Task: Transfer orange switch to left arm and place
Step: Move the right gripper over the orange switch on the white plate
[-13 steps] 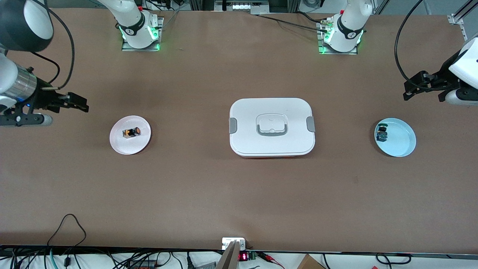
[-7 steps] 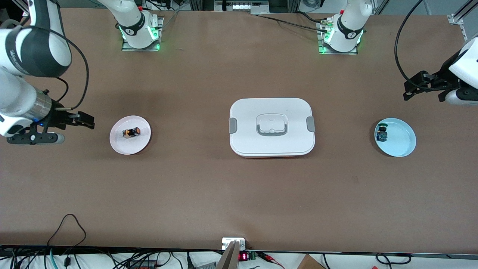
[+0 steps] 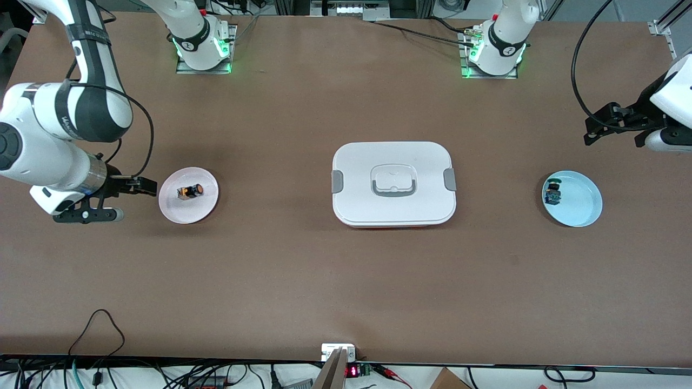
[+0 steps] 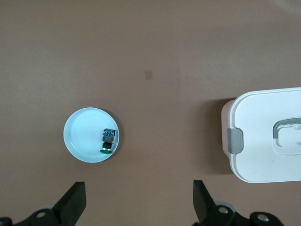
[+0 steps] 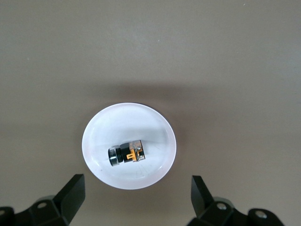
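The orange switch point(image 3: 189, 191) lies on its side on a pink plate point(image 3: 186, 213) toward the right arm's end of the table. In the right wrist view the orange switch point(image 5: 127, 154) rests on the plate point(image 5: 141, 120), just ahead of my right gripper point(image 5: 136, 195). My right gripper point(image 3: 148, 187) hovers open and empty beside the plate's rim. The white box point(image 3: 393, 183) stands at the table's middle. My left gripper point(image 3: 590, 132) waits open and empty in the air near the left arm's end; its fingers point(image 4: 73, 205) frame bare table.
A light blue plate point(image 3: 581, 208) holds a small switch with a green cap and blue body point(image 3: 552, 193) at the left arm's end. The left wrist view shows that plate point(image 4: 80, 136), its switch point(image 4: 108, 140) and the box's end point(image 4: 263, 141). Cables run along the table's near edge.
My right arm has moved down, bringing its gripper closer to the pink plate's rim. The left arm has not moved.
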